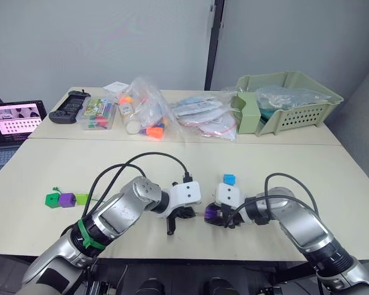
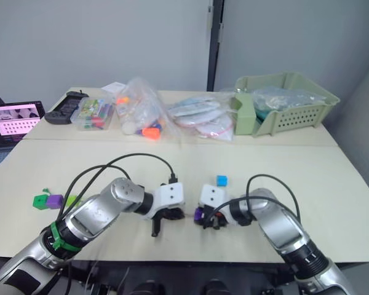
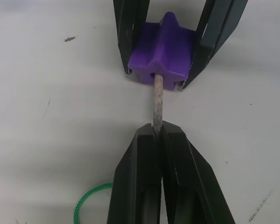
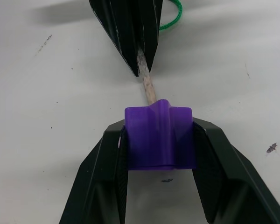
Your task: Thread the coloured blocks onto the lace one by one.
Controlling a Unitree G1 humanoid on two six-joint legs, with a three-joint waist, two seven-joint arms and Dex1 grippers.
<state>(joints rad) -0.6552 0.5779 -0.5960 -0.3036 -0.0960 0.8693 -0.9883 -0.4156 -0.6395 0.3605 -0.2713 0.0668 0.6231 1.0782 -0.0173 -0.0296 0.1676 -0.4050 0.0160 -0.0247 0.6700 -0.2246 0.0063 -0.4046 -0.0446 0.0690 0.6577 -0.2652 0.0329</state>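
Observation:
My left gripper (image 3: 157, 130) is shut on the lace's stiff pale tip (image 3: 157, 100). That tip enters the hole of a purple block (image 4: 159, 140), on which my right gripper (image 1: 216, 214) is shut just above the table. The two grippers face each other near the front edge. The green cord (image 3: 86, 200) trails back behind the left fingers. At the left, a dark green block (image 1: 52, 200), a second purple block (image 1: 67, 200) and a light green block (image 1: 82, 198) sit in a row. A blue block (image 1: 229, 179) lies just behind my right wrist.
At the back stand a green basket (image 1: 295, 107), plastic bags (image 1: 144, 107) with orange pieces, a clear marker case (image 1: 98, 114) and a black controller (image 1: 67, 106). A screen (image 1: 15, 123) sits off the far left. Black cables (image 1: 147, 160) loop over both forearms.

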